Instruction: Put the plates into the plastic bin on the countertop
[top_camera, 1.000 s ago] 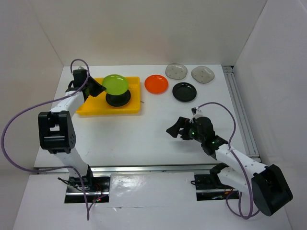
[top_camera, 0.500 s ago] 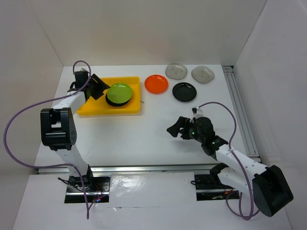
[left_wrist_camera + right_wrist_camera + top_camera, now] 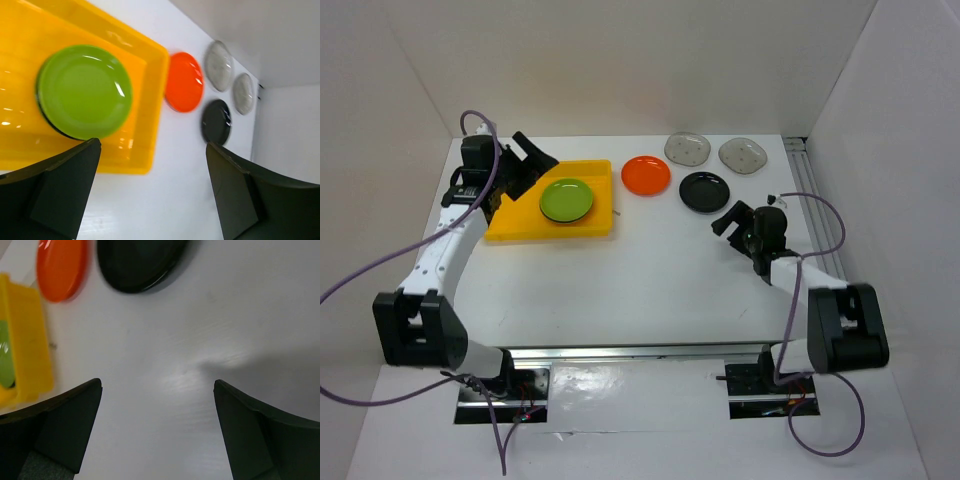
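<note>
Nearest on the desk (image 3: pixel 640 280), toward the right, the right claw (image 3: pixel 732 216) hovers with its fingers spread wide and nothing between them. Just beyond it the black plate (image 3: pixel 705 191) lies flat, with the orange plate (image 3: pixel 646 175) to its left.

Further left, the plastic bin (image 3: pixel 545 233) sits with its long side running left to right. The green plate (image 3: pixel 566 200) rests in its right half, hollow side up, and a dark plate (image 3: pixel 54 128) shows as a rim beneath it.

The left claw (image 3: pixel 530 168) hangs at the bin's far-left side, fingers apart and empty. Farthest back, two smoky-grey plates (image 3: pixel 687 149) lie side by side near the rear wall.

These plates look light, stiff and glossy, so probably slippery. Each is round or a rounded square and so has no long axis, and any approach angle serves. Lying flat, they offer only the raised lip. The likely hold is one finger inside the hollow and one outside the rim, pinched gently so the plate does not skid or flip on the smooth desk.
</note>
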`<state>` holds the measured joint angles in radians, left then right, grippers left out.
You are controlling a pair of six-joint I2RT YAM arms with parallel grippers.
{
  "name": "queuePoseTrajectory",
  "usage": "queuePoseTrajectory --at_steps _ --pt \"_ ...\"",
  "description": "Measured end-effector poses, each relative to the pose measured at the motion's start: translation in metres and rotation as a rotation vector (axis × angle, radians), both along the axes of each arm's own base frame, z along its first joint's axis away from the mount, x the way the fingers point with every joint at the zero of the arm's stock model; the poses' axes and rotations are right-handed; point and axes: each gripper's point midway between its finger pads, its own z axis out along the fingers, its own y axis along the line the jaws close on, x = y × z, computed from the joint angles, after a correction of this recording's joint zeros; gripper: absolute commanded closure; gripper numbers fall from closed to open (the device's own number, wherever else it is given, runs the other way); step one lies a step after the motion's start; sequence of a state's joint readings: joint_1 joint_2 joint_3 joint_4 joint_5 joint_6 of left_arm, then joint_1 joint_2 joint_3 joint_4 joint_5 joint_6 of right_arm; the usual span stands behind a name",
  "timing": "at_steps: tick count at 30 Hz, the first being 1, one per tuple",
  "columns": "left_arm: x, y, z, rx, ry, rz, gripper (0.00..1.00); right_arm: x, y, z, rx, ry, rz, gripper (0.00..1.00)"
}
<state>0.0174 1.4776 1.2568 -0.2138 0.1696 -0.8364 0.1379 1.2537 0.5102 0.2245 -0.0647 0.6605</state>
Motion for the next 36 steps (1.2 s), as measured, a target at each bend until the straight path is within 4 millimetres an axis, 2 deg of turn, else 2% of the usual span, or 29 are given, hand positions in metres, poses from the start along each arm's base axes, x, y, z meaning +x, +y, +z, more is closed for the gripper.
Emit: queuePoseTrajectory --at_steps 3,5,6,8,11,13,15,17,19,20,23,27,29,31,33,36 --pt "-0.029 -0.022 0.034 0.000 -0.072 -0.065 0.00 0.034 -0.035 -0.029 0.011 0.073 -0.101 0.03" --pt "-0.053 -0.030 0.045 0.005 -0.109 -0.103 0.00 0.052 -0.046 -0.051 0.025 0.120 -0.127 0.04" --pt "-0.063 -0.032 0.048 0.006 -0.119 -0.116 0.00 0.065 -0.049 -0.050 0.039 0.097 -0.128 0.04" --pt "-0.079 -0.034 0.049 0.016 -0.122 -0.136 0.00 0.091 -0.051 -0.048 0.046 0.077 -0.125 0.04" --pt "-0.093 -0.038 0.044 0.032 -0.112 -0.172 0.00 0.129 -0.052 -0.049 0.047 0.039 -0.116 0.09" --pt "-0.099 -0.039 0.037 0.043 -0.091 -0.185 0.00 0.151 -0.051 -0.051 0.048 0.018 -0.102 0.23" --pt "-0.102 -0.040 0.031 0.055 -0.071 -0.196 0.00 0.170 -0.050 -0.053 0.056 0.002 -0.092 0.29" --pt "-0.105 -0.042 0.028 0.057 -0.055 -0.205 0.00 0.177 -0.051 -0.055 0.057 0.002 -0.094 0.43" --pt "-0.106 -0.042 0.026 0.058 -0.048 -0.208 0.00 0.175 -0.052 -0.060 0.060 0.026 -0.106 0.62" --pt "-0.107 -0.043 0.026 0.060 -0.046 -0.210 0.00 0.174 -0.053 -0.063 0.063 0.037 -0.110 0.77" --pt "-0.105 -0.042 0.023 0.070 -0.042 -0.215 0.00 0.170 -0.056 -0.074 0.086 0.091 -0.128 1.00" --pt "-0.100 -0.044 0.010 0.066 -0.008 -0.225 0.00 0.171 -0.055 -0.073 0.113 0.097 -0.121 1.00" --pt "-0.099 -0.049 -0.002 0.055 0.023 -0.250 0.00 0.162 -0.054 -0.070 0.126 0.105 -0.121 1.00" --pt "-0.098 -0.061 -0.011 0.042 0.047 -0.294 0.00 0.139 -0.051 -0.068 0.127 0.131 -0.124 1.00" --pt "-0.098 -0.081 -0.017 0.022 0.051 -0.367 0.00 0.108 -0.047 -0.059 0.107 0.160 -0.141 1.00" --pt "-0.098 -0.113 -0.021 -0.007 0.036 -0.476 0.00 0.065 -0.028 -0.022 0.068 0.145 -0.124 1.00"
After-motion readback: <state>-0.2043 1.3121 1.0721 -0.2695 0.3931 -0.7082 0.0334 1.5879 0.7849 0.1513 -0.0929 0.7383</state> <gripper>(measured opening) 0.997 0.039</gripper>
